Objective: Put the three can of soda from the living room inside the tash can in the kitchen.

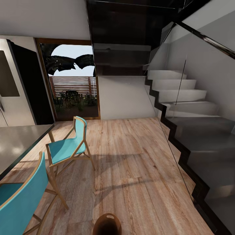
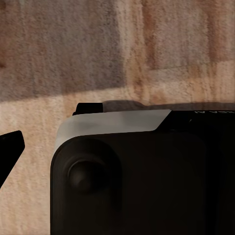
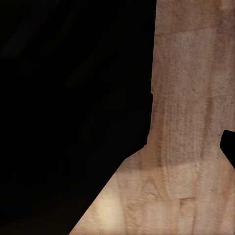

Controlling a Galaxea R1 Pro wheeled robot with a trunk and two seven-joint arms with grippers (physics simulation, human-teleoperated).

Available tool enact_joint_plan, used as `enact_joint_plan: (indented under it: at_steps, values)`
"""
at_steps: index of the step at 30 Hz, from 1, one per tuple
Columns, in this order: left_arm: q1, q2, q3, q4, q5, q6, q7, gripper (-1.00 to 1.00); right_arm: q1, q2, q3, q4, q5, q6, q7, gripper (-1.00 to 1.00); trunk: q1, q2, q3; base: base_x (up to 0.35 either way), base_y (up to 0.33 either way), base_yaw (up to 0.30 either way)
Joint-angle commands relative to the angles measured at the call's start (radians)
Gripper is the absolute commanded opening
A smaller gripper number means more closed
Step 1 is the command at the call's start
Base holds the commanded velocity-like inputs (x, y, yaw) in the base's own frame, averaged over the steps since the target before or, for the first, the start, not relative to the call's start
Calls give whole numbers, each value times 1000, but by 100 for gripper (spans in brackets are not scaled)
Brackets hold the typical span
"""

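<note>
Robot judged in transit: trash can point(image 1: 107, 223) seen on the wood floor point(image 1: 137, 156) at the head view's lower edge, near the fridge point(image 1: 9, 85) and teal chairs point(image 1: 65, 147); end effector states cannot be told.

Daylit interior — soft shadows, blurry wrist views

No text can be read; faint letters on the dark robot housing point(image 2: 215, 113) stay illegible.
</note>
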Motion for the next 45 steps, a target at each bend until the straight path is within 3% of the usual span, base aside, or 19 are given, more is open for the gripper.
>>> enact_joint_plan:
  at_steps: [1, 45]
  values:
    - [0, 0, 0, 0, 0, 0, 0, 100, 0, 0, 0, 0, 0, 0, 0, 100, 0, 0, 0, 0, 0, 0]
    - [0, 0, 0, 0, 0, 0, 0, 100, 0, 0, 0, 0, 0, 0, 0, 100, 0, 0, 0, 0, 0, 0]
